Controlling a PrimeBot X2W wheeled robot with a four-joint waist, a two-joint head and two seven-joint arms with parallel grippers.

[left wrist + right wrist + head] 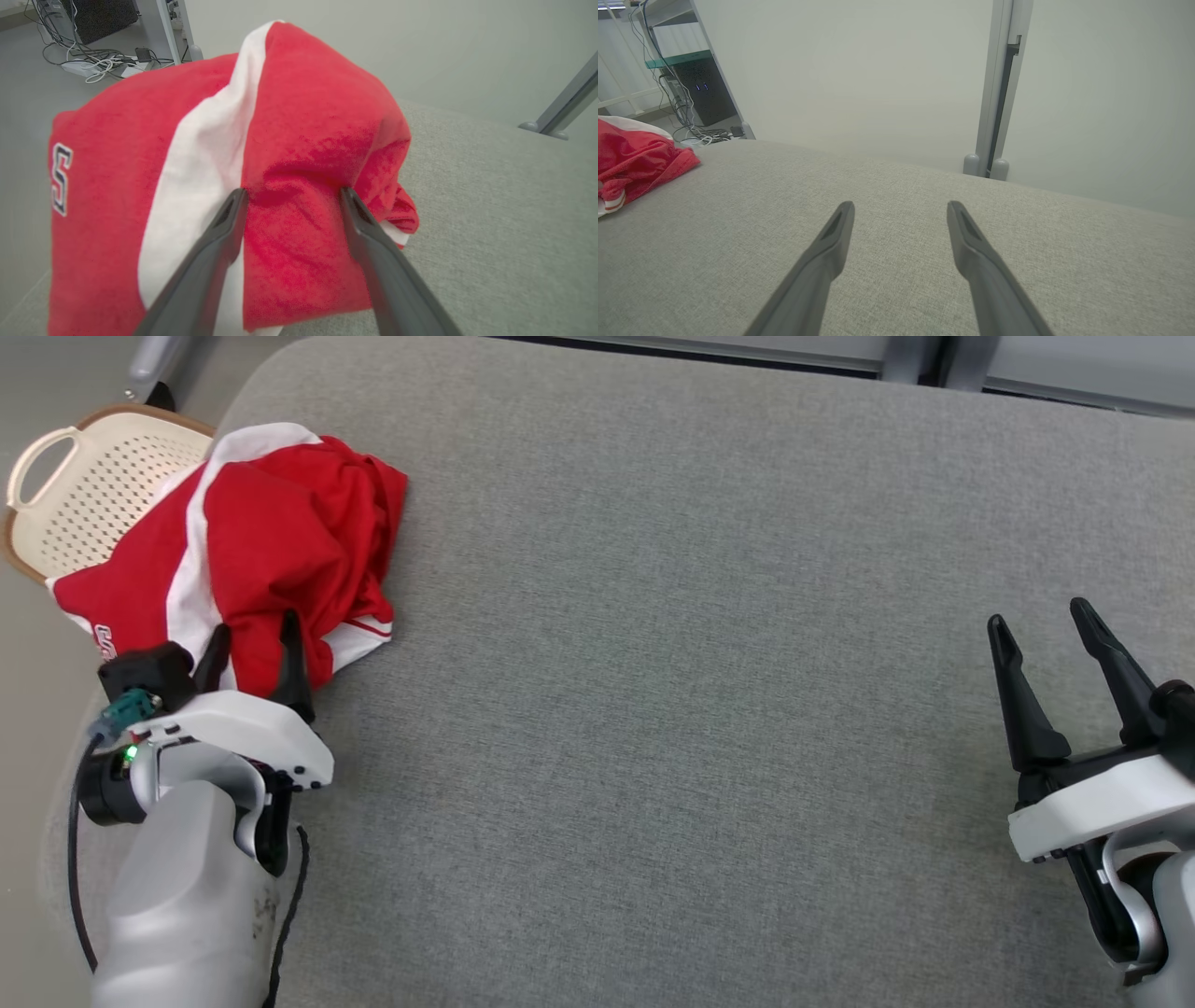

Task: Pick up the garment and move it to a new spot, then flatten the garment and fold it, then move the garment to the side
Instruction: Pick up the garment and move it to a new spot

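- left gripper (255, 625): fingers spread wide, tips at the near edge of the garment (280, 523). not clamped on it.
- right gripper (1039, 613): fingers likewise apart, holding nothing, over bare grey padded surface (700, 663), well apart from the garment.
- garment: red with white bands, crumpled in a heap at the far left corner of the padded surface. its left part hangs over that edge, next to a cream perforated basket (93, 495).
- the left wrist view puts a bulge of red cloth between the two fingers. it also shows dark-outlined lettering on the hanging part, and cables (98, 60) on the floor beyond.
- the head view gives the basket, which the wrist views do not.
- the right wrist view catches one end of the garment at its left edge, with a dark computer tower (698, 91) behind.
- lettering is cut off in the head view, but an "S" is readable in the left wrist view.
- whether the left fingertips press the cloth or sit just short of it cannot be told.
- the basket is partly covered by the garment.
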